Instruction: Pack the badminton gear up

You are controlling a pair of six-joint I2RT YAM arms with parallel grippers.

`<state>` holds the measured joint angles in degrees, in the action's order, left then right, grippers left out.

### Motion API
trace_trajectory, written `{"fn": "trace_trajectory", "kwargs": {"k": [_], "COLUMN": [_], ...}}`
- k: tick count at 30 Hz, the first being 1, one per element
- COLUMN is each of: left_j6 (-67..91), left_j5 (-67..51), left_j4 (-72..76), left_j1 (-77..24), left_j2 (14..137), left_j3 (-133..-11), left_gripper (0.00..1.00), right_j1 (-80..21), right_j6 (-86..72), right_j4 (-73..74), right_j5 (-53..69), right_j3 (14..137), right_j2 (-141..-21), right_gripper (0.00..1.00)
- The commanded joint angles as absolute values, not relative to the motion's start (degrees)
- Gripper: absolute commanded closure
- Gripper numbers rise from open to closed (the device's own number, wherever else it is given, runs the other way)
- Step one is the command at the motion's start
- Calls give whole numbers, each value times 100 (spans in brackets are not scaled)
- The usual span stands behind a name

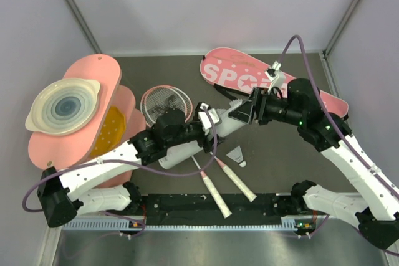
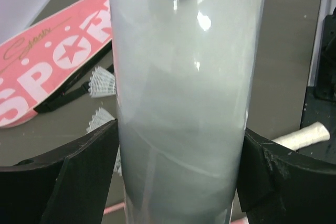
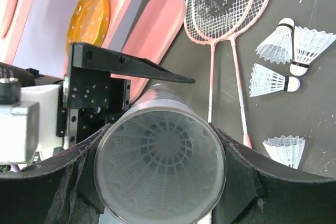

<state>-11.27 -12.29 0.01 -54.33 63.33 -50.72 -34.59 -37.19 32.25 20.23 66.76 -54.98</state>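
A long white tube (image 1: 181, 154) is held slanted in the air above the middle of the table between both arms. My right gripper (image 1: 249, 111) is shut on its upper end. In the right wrist view the tube's mouth (image 3: 160, 161) sits between the fingers (image 3: 247, 171), with a white shuttlecock seen inside. My left gripper (image 1: 209, 123) straddles the tube (image 2: 181, 103), its fingers (image 2: 84, 171) standing wide right at the tube's walls. Two pink rackets (image 1: 165, 104) lie side by side. Several loose shuttlecocks (image 3: 275, 45) rest beside them. The pink SPORT bag (image 1: 243, 73) lies behind.
Pink rounded boards (image 1: 93, 79) carrying a white ringed dish (image 1: 65, 107) stand at the left, with a yellow dish (image 1: 112, 129) beside them. The rackets' white handles (image 1: 215, 194) reach the black rail (image 1: 187, 207) at the near edge. Grey walls close in the back.
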Motion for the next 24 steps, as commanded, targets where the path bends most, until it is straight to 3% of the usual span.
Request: {"fn": "trace_trajectory", "kwargs": {"k": [1, 5, 8, 11, 12, 15, 20, 23, 24], "left_j6": [-1213, -1099, -1020, -827, -713, -273, -26, -114, -132], "left_j5": [-923, -809, -660, -212, -54, 176, 246, 220, 168], "left_j4": [176, 219, 378, 430, 457, 474, 1114, 1300, 1440], "left_j1": [-5432, -5432, -5432, -5432, -5440, -5432, -5432, -5432, -5432], "left_j2": [5916, 5801, 5809, 5783, 5748, 5476, 4747, 4483, 4378], "left_j3": [-4615, -4439, -4403, -4368, -4316, -4000, -3042, -2708, -2637], "left_gripper": [18, 27, 41, 53, 57, 64, 70, 73, 73], "right_j1": [-3436, -3428, -3480, -3480, -3480, -3480, -3489, -3533, -3568], "right_j6": [-3858, -3893, -3920, -3535, -3046, -2411, -2136, -2074, -2013], "right_j4": [2681, 2672, 2672, 2899, 3362, 3858, 3867, 3858, 3858], "right_j5": [2364, 2478, 2487, 2340, 2129, 1205, 1571, 1923, 2029], "right_j3": [6785, 6794, 6812, 6916, 7048, 7102, 7233, 7426, 7557], "right_j2": [-5502, -5563, -5599, -5581, -5581, -5397, -5290, -5466, -5650], "right_gripper": [68, 67, 64, 30, 1, 1, 1, 14, 25]}}
